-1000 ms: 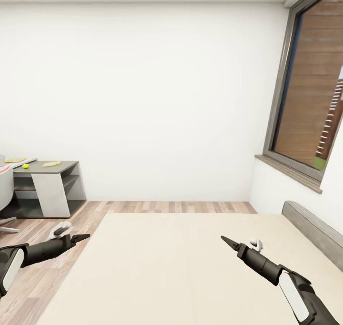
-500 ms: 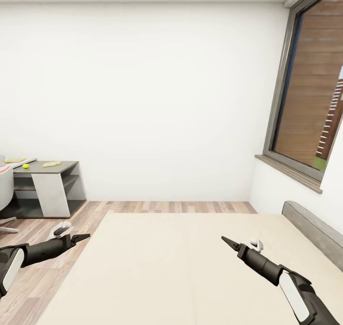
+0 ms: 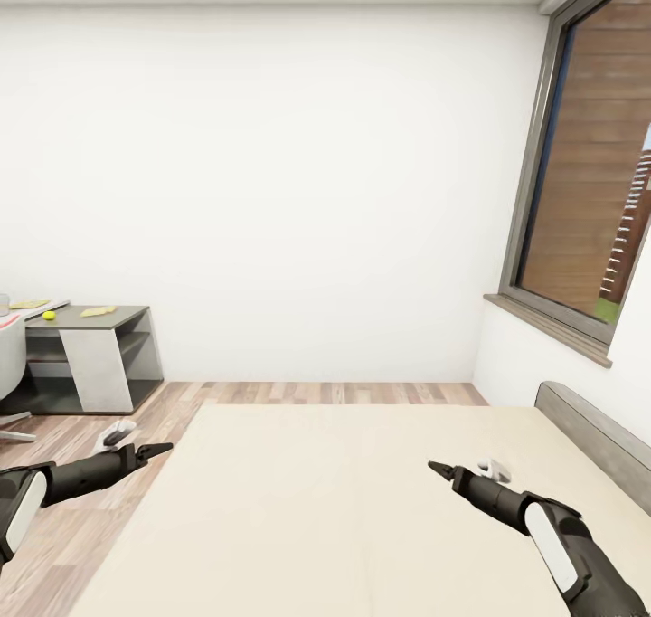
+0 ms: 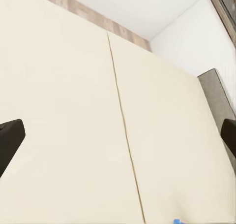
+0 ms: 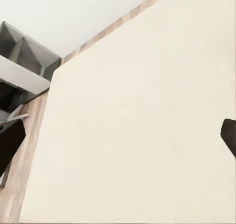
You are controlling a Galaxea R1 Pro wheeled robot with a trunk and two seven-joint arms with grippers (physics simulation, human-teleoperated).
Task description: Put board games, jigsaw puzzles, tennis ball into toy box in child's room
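I face the bed, its beige mattress bare where I see it, with a grey headboard on the right. Both grippers hover over it, open and empty: the left gripper over the bed's left edge, the right gripper towards the headboard. The wrist views look down on the mattress between wide-apart fingers. At far left stands the table; on it lie the tennis ball and two yellow jigsaw puzzles. A blue sliver shows at the frame's edge; I cannot tell what it is. Board games and toy box are out of view.
A white chair stands in front of the table at the far left. Wood-plank floor runs between the bed and the white back wall. A large window with a sill takes up the right wall.
My right gripper has dropped a little and moved slightly right over the mattress. The left arm and the view have stayed put.
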